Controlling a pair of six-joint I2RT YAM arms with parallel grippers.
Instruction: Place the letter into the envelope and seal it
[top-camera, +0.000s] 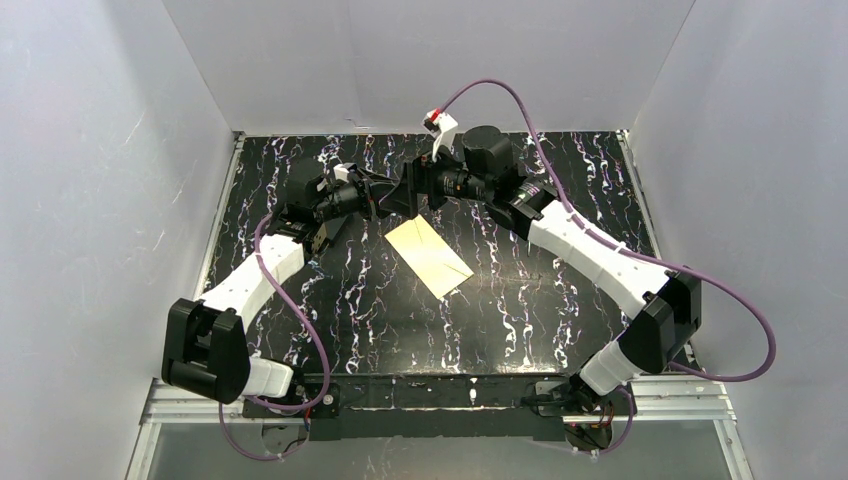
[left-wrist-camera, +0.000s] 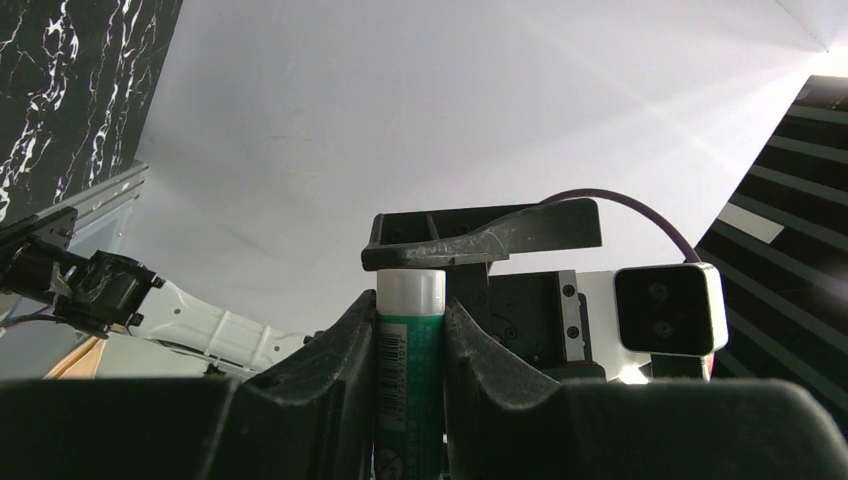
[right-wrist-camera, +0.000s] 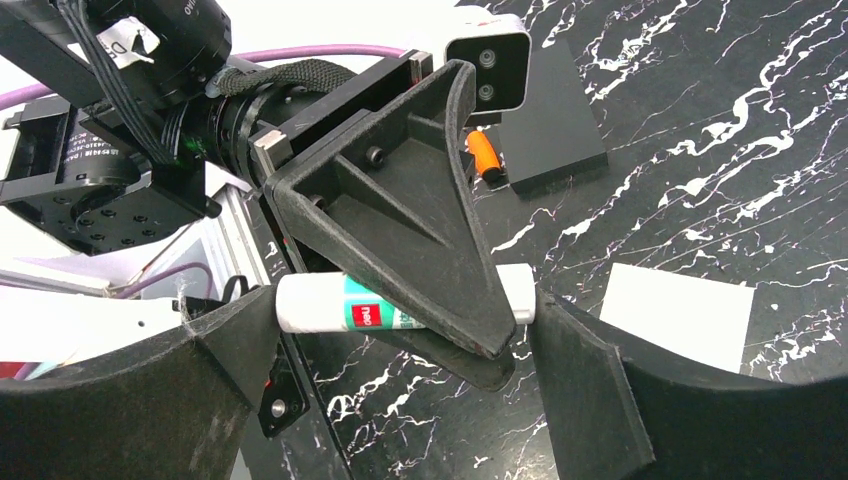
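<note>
The cream envelope lies flat on the black marbled table, flap side down or shut, just in front of both grippers. A pale corner of it shows in the right wrist view. The letter does not show as a separate sheet in any view. My left gripper is shut on a green glue stick with white ends, held above the table. My right gripper faces it with jaws wide, one finger at each end of the glue stick. One right finger lies across the stick's white end.
A black square box lies on the table beyond the grippers, a small orange thing beside it. White walls close in the back and both sides. Both arms meet at the back middle.
</note>
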